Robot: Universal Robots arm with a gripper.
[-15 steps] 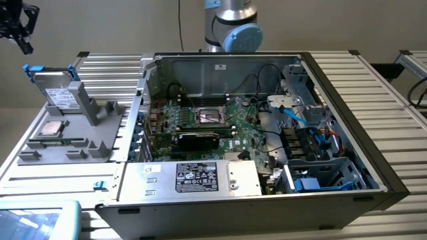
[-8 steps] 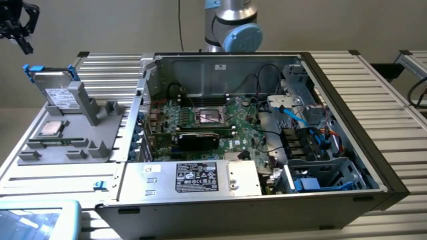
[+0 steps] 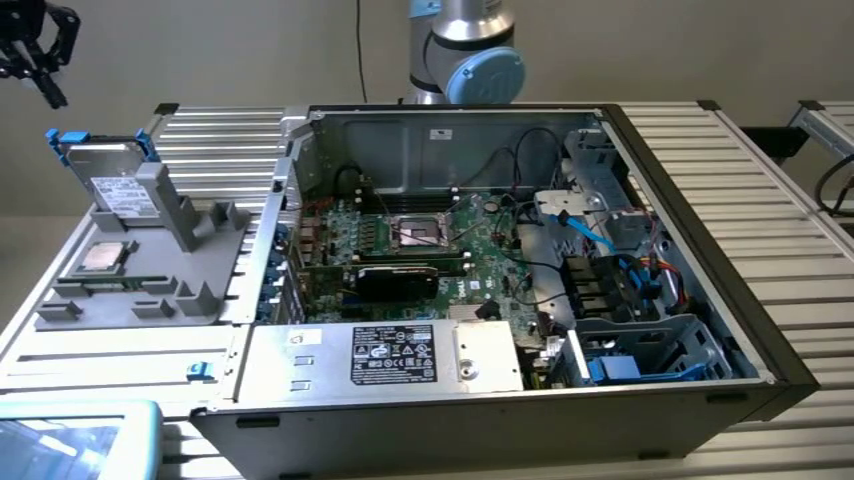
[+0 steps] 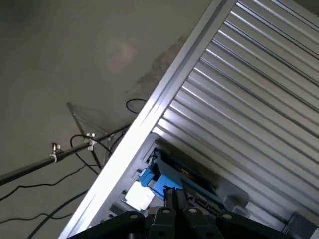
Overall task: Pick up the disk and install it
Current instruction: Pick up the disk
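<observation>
Where everything rests: a slatted aluminium table (image 3: pixel 774 180), its ribs also running across the wrist view (image 4: pixel 259 99).
Computer case (image 3: pixel 400 140): black and grey, lying on its side on the table with the side panel off and the inside facing up.
Robot arm (image 3: pixel 461 50): a silver column with a blue joint cap, rising behind the case's far wall.
Motherboard (image 3: pixel 427 240): green, flat on the case floor, with black cables looping over it.
Silver box (image 3: pixel 387 355): black label on top, seated in the near end of the case.
Drive cage (image 3: pixel 641 350): grey metal with blue plastic inside, in the case corner toward the exterior view's right.
Grey holder (image 3: pixel 160 260): a moulded stand on the table, just beside the case on the exterior view's left.
Disk (image 3: pixel 118 178): silver with a white label and blue frame, standing tilted in the holder's far slot, outside the case; its blue edge (image 4: pixel 158 183) shows past the fingertips in the wrist view.
Gripper (image 3: pixel 51 90): black, up in the air above the disk and toward the exterior view's left, well apart from it; its fingers are pressed together with nothing between them (image 4: pixel 173 191).
CPU chip (image 3: pixel 103 258): small, square and silver, flat on the holder nearer the camera than the disk.
</observation>
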